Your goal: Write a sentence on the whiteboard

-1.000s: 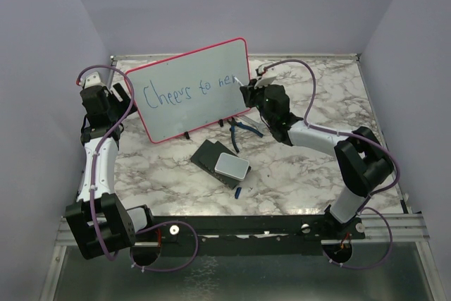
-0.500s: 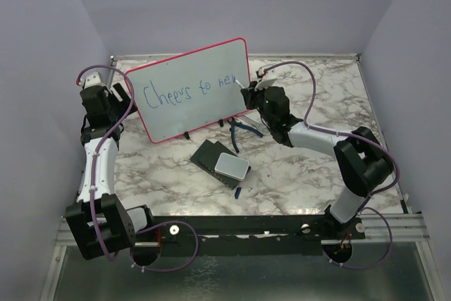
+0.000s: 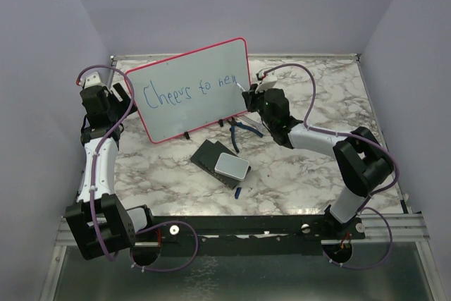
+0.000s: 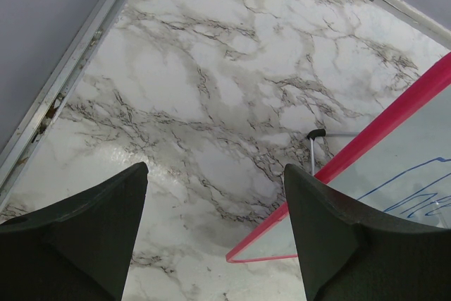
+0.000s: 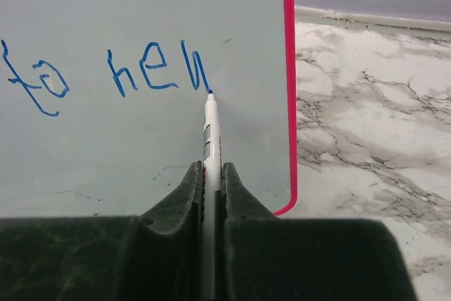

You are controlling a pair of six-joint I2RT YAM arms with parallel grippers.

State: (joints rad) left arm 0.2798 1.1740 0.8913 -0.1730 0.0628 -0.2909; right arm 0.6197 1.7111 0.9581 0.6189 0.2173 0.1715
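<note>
whiteboard (image 3: 204, 114): propped upright mid-table, unmoved.
sentence (image 3: 168, 95): top line now "Cheers to ne" plus half a w, one stroke longer than a second ago; "starts" still to write.
left gripper (image 4: 215, 244): wide open, idle by the board's corner.
right gripper (image 5: 209, 174): clamped on marker (image 5: 209, 128), tip touching the w.

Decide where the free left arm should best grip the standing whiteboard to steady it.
On the whiteboard, pinch the thin left frame edge, coming from the left: the board stands near upright, that edge is bare, and the open left fingers face it.
</note>
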